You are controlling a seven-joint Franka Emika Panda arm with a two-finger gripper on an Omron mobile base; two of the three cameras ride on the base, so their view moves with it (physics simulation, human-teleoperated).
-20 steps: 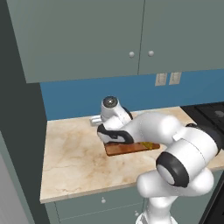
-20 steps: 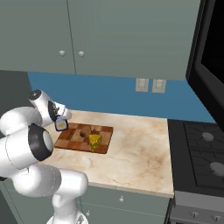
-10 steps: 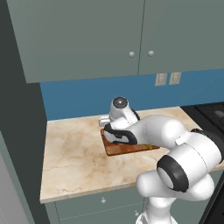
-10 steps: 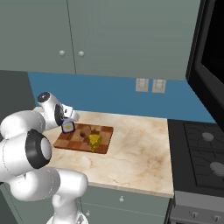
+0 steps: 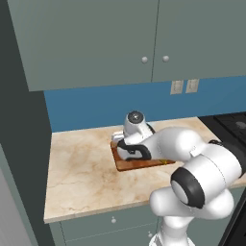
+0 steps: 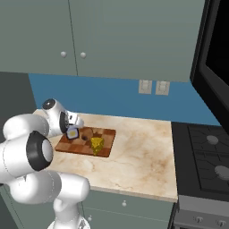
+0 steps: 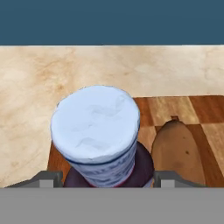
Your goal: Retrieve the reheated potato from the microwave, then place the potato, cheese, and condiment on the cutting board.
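Observation:
My gripper (image 7: 108, 178) is shut on the condiment (image 7: 96, 127), a dark bottle with a pale blue-white cap, upright at the left end of the checkered cutting board (image 7: 170, 107). The brown potato (image 7: 177, 148) lies on the board just right of the bottle. In the right base view the condiment (image 6: 71, 132) sits in my gripper (image 6: 70, 129), with the potato (image 6: 87, 133) and the yellow cheese (image 6: 97, 143) on the cutting board (image 6: 107, 134). Whether the bottle touches the board I cannot tell. The microwave (image 6: 218, 44) hangs at the upper right. My arm covers most of the cutting board (image 5: 129, 166) in the left base view.
A black stove (image 6: 210, 156) adjoins the marble counter (image 6: 138, 156) on the right. Grey wall cabinets (image 6: 112, 40) hang above, and two outlets (image 6: 153, 86) sit on the blue wall. A dark tall panel (image 5: 24, 144) bounds the counter's left end.
My gripper has carried the condiment to the right, from beside the board's left edge to over its left end. The potato and cheese have stayed put.

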